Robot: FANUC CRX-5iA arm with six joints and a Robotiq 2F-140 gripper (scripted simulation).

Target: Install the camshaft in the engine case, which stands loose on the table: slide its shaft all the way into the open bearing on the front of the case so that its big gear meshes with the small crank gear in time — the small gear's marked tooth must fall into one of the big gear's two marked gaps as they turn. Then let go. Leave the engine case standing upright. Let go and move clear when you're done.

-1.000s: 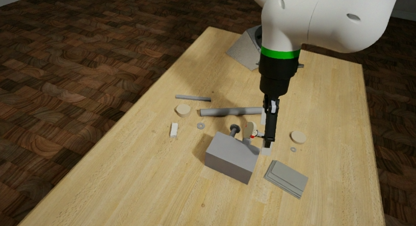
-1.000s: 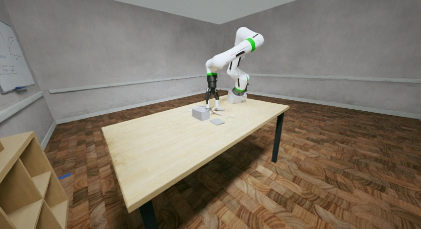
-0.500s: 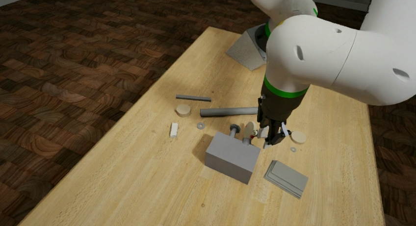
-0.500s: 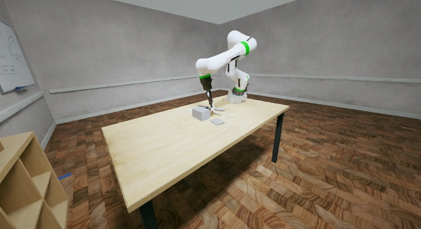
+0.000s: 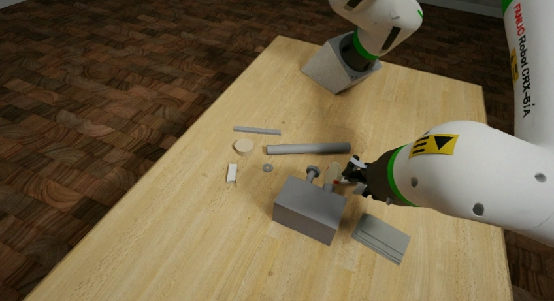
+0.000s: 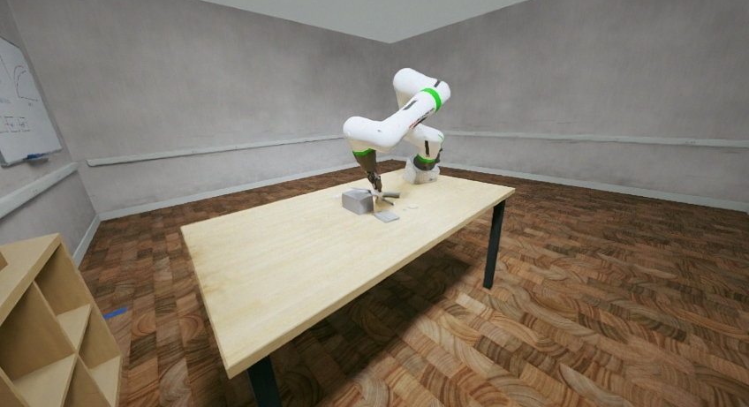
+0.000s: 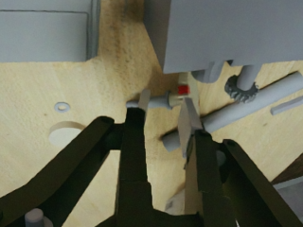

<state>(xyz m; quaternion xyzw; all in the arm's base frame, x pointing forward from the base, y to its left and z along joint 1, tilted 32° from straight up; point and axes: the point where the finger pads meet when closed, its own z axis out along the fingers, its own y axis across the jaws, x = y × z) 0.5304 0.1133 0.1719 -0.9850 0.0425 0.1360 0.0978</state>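
From my wrist view, the geared rod lies directly ahead of the gripper, its long axis running finger to finger. The fingers stand narrow; I cannot tell whether they grip. The rod's plain end points sideways, away from the metal block's open socket.

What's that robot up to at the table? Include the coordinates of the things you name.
The robot's hand (image 5: 342,177) (image 7: 164,106) is down beside the grey engine case (image 5: 309,207) (image 6: 357,200), fingers partly closed around the camshaft (image 5: 332,173) (image 7: 169,100). Whether it has a firm grip isn't clear. The camshaft isn't installed yet: its shaft lies outside the case, which stands upright on the wooden table (image 5: 186,220) (image 6: 315,256).
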